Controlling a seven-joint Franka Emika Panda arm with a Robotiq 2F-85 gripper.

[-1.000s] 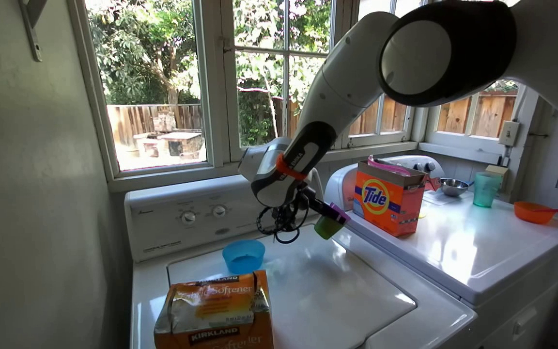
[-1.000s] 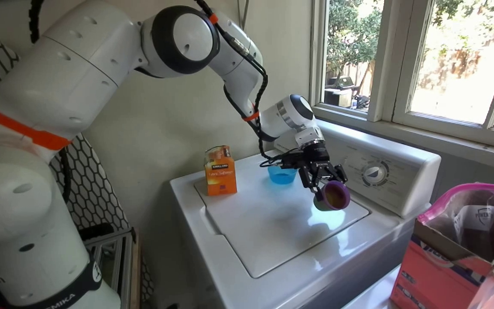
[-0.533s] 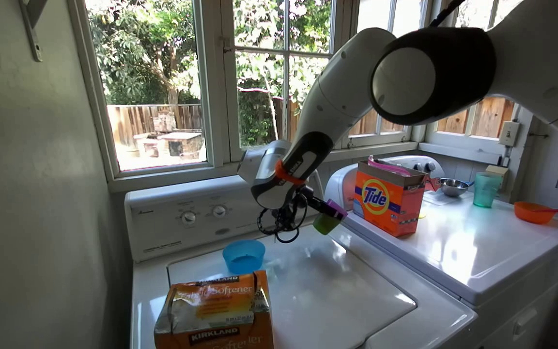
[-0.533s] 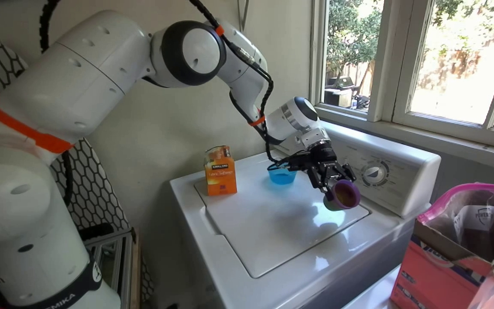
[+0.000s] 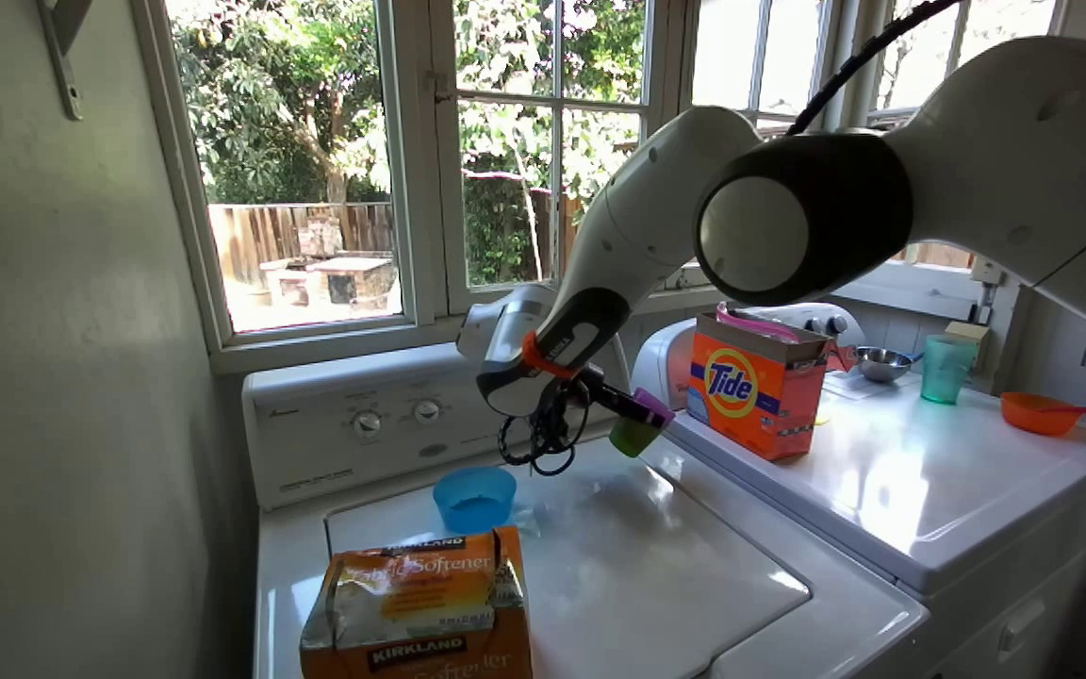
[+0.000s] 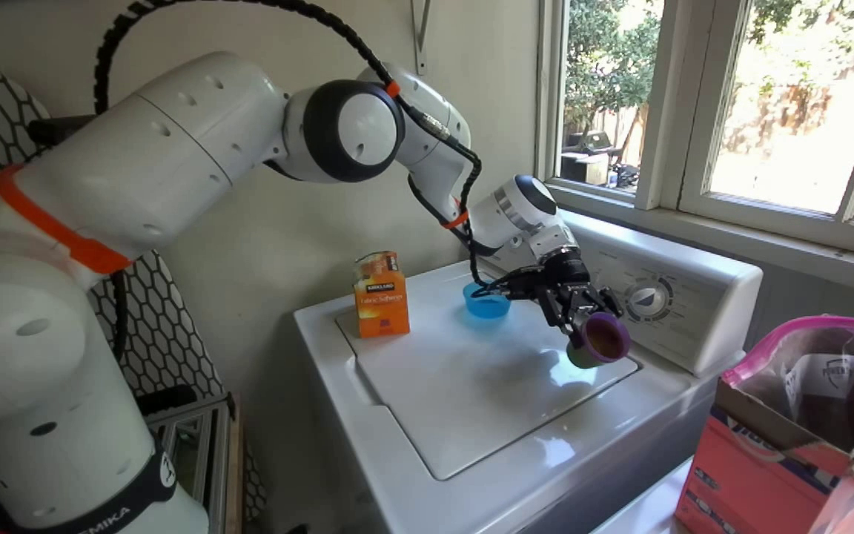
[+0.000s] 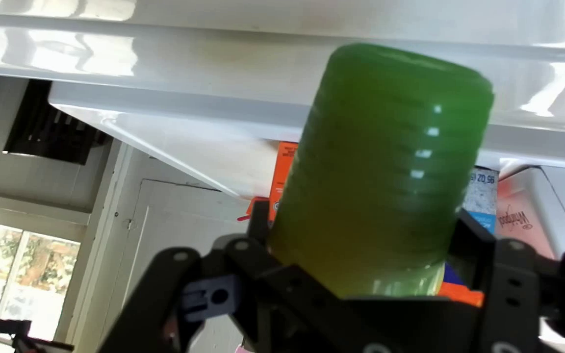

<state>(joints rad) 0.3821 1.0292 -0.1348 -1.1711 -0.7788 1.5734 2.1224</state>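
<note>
- The black two-fingered gripper [image 7: 367, 228] is clamped on a tapered, translucent green cup [image 7: 385, 162] with a purple rim, one finger on each side; squeezing across the round wall presumably leaves the mouth unblocked.
- The cup is in the air above the glossy white top-loading washer [image 6: 464, 386], tilted, mouth toward the orange cardboard Tide box [image 5: 755, 391]; the gripper's slant seems to set that lean.
- That box stands on a neighbouring white appliance [image 5: 892, 471], open top up, probably for access.
- A translucent blue plastic bowl [image 5: 474, 500] and an orange cardboard fabric-softener box [image 6: 382, 300] rest on the washer, likely using its flat top as a shelf.
</note>
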